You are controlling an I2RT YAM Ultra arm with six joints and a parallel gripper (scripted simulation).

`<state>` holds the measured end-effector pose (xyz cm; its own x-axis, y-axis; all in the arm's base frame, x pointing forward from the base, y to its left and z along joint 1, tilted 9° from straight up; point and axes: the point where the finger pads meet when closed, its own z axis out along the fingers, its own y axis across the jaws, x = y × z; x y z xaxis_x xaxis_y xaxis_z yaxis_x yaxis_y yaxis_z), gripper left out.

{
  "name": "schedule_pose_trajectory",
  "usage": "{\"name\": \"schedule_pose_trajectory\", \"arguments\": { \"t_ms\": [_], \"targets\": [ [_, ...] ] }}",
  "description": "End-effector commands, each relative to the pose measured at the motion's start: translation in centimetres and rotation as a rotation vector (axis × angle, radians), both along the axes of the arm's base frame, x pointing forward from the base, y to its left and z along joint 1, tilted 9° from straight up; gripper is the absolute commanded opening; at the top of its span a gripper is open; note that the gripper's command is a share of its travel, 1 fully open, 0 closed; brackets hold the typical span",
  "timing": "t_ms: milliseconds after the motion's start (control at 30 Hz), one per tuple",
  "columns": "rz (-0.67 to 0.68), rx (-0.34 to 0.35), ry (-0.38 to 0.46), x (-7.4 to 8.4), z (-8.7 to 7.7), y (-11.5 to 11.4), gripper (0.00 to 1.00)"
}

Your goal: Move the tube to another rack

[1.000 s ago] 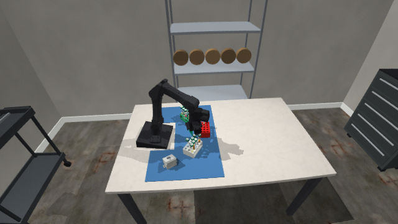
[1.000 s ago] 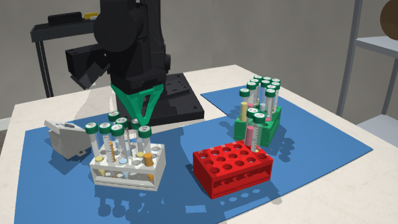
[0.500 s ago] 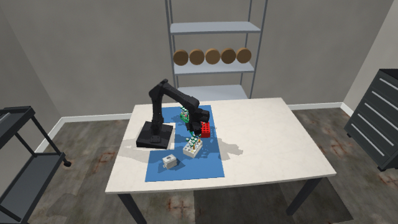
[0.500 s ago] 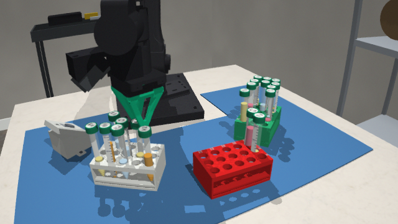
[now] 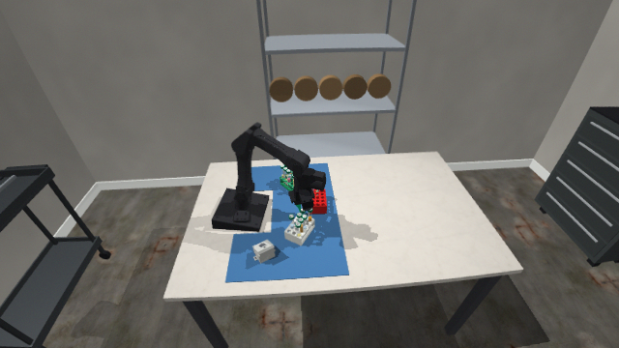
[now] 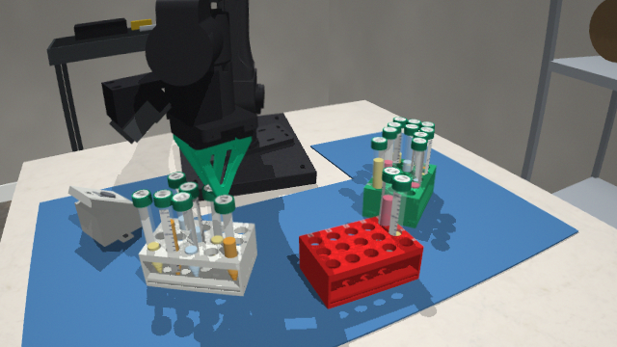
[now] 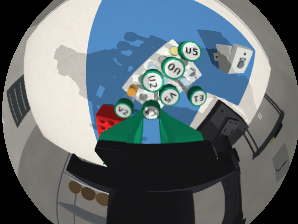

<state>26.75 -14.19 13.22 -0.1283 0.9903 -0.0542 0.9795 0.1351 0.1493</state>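
Clenching a tube [image 6: 208, 192] by its green cap, the gripper [image 6: 215, 185] hung over the white rack [image 6: 200, 267]. Only the cap showed between the green fingers [image 6: 234, 161]; the tube's body was lost among its neighbours, so its well could not be told, nor whether its tip touched the floor. Around it stood other green-capped tubes, some holding yellow, orange or pale blue.

From the exterior view, the red rack [image 6: 366, 270] lay beside the white one, and a pink-filled tube [image 6: 388, 212] stood just at its far edge before the green rack [image 6: 419, 200]. The wrist view alone showed the cap tops from above, one marked U5 [image 7: 192, 50], and the held cap [image 7: 152, 113] right at the fingertips. The top view gave the whole mat [image 5: 295, 263], with the grey button box [image 5: 264, 251] near the white rack.
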Motion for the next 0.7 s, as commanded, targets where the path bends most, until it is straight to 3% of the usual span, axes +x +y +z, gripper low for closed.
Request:
{"name": "schedule_pose_trajectory", "arguments": {
  "t_ms": [0,667],
  "targets": [
    [-0.001,-0.01,-0.011,0.16,0.31,-0.15,0.0],
    [-0.001,-0.01,-0.011,0.08,0.8,-0.13,0.0]
  ]
}}
